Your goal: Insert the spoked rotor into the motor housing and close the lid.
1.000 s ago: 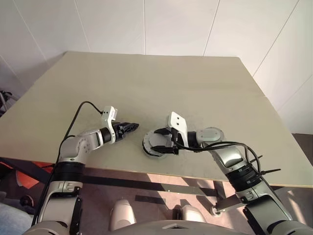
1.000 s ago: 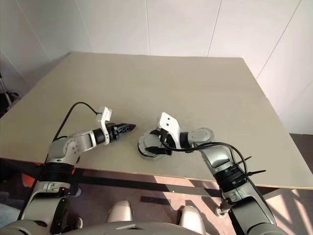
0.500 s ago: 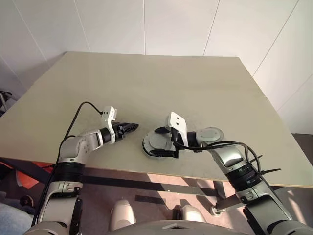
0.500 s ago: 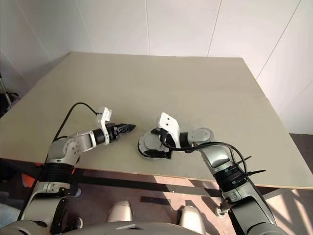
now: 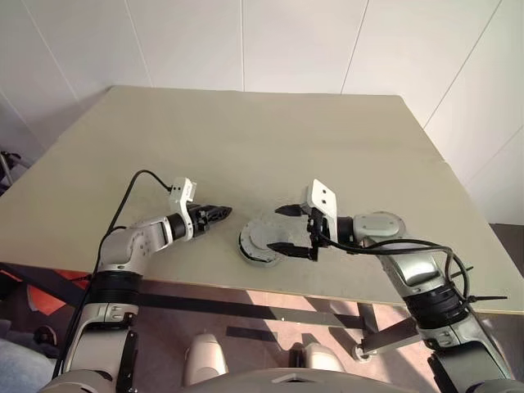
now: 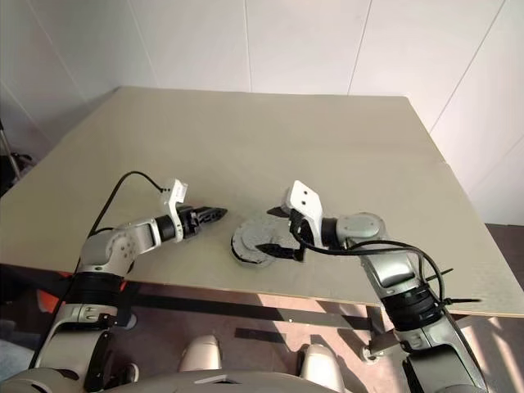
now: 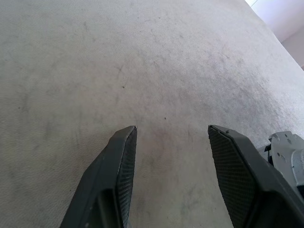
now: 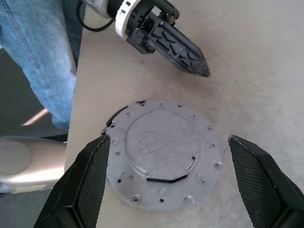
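Beige tabletop under white wall panels held the grey lid, seated flat over the motor housing near the front edge. Right gripper stood just beside it, fingers spread wide and empty. Left gripper hovered nearby, partly open, empty. A person's jeans showed past the table edge

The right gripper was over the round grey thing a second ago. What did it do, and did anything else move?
The right gripper opened wide, let go of the lid and pulled back toward the robot's right, so the grey disc now lies uncovered near the table's front edge. The lid itself stayed put. The left gripper kept still beside it, empty, fingers apart.
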Robot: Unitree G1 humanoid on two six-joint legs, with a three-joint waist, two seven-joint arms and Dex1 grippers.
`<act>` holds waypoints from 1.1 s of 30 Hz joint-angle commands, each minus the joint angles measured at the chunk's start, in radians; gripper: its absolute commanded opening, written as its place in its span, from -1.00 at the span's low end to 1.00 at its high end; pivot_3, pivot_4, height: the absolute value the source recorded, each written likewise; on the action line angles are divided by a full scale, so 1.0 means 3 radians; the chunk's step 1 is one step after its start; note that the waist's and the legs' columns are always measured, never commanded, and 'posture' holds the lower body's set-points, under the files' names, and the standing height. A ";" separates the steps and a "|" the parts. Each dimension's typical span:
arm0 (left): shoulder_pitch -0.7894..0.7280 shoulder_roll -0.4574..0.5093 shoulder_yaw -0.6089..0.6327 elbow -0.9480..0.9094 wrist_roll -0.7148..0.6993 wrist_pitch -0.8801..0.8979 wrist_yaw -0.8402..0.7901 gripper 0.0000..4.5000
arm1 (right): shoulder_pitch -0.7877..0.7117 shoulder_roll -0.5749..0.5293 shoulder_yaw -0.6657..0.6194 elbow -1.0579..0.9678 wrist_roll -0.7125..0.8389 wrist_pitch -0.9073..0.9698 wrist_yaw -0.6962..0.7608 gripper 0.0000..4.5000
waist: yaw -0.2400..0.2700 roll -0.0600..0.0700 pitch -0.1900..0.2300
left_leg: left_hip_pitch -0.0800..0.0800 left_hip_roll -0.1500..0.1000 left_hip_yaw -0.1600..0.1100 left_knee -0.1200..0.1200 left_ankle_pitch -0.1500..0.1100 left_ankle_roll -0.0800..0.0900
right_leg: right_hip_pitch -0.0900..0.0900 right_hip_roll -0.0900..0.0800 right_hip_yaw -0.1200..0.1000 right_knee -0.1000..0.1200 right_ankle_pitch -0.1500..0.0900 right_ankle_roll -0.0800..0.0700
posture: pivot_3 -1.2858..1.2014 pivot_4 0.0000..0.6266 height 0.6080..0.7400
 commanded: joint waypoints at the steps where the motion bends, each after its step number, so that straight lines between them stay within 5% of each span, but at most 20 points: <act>1: -0.0080 0.0016 -0.0018 -0.0025 0.0001 -0.0047 -0.0053 0.12 | 0.0149 -0.0186 -0.0161 -0.0221 0.0131 -0.0019 0.0077 0.98 | 0.0000 0.0000 0.0000 | 0.0001 0.0000 0.0000 0.0000 0.0000 0.0000 | 0.0000 0.0000 0.0001 0.0000 0.0000 0.0000 | 0.03 -1.00 1.00; 5: -0.0097 0.0018 -0.0029 0.0001 0.0005 -0.0054 -0.0066 0.12 | 0.0394 -0.0375 -0.0265 -0.0358 0.0236 -0.0016 0.0124 0.98 | 0.0000 -0.0001 0.0000 | 0.0002 0.0000 0.0001 0.0001 0.0000 0.0000 | 0.0000 0.0000 0.0001 0.0000 -0.0003 0.0006 | 0.03 -1.00 1.00; 7: -0.0103 0.0018 -0.0038 0.0021 0.0010 -0.0063 -0.0075 0.12 | 0.0491 -0.0438 -0.0329 -0.0444 0.0333 0.0041 0.0150 0.82 | 0.0000 -0.0001 0.0001 | 0.0002 0.0000 0.0001 0.0001 0.0000 0.0000 | 0.0000 0.0000 0.0001 0.0000 -0.0008 0.0014 | 0.03 -1.00 1.00; 12: -0.0109 0.0005 -0.0064 0.0052 0.0016 -0.0059 -0.0084 0.12 | 0.0748 -0.0650 -0.0327 -0.0553 0.0532 0.0068 0.0420 0.09 | 0.0002 -0.0001 0.0001 | 0.0002 0.0000 0.0001 0.0001 -0.0001 0.0001 | 0.0001 0.0000 0.0002 -0.0001 -0.0008 0.0013 | 0.03 -1.00 1.00; 17: -0.0088 0.0040 -0.0094 0.0024 0.0010 0.0015 -0.0104 0.12 | 0.0653 -0.0485 -0.0099 -0.0317 0.0483 0.0023 0.0455 -0.70 | -0.0012 -0.0002 0.0000 | 0.0004 0.0000 0.0002 0.0001 -0.0001 0.0002 | 0.0001 0.0000 0.0002 -0.0001 -0.0012 0.0021 | 0.03 -1.00 1.00; 33: 0.0087 0.0227 0.0012 -0.0276 -0.0060 0.0265 -0.0053 0.12 | 0.0267 0.0228 0.0398 0.0200 0.0388 0.0012 0.0360 -0.70 | -0.0014 -0.0001 0.0000 | 0.0004 0.0001 0.0002 0.0000 -0.0001 0.0002 | 0.0000 0.0000 0.0000 0.0000 -0.0001 0.0002 | 0.03 -1.00 1.00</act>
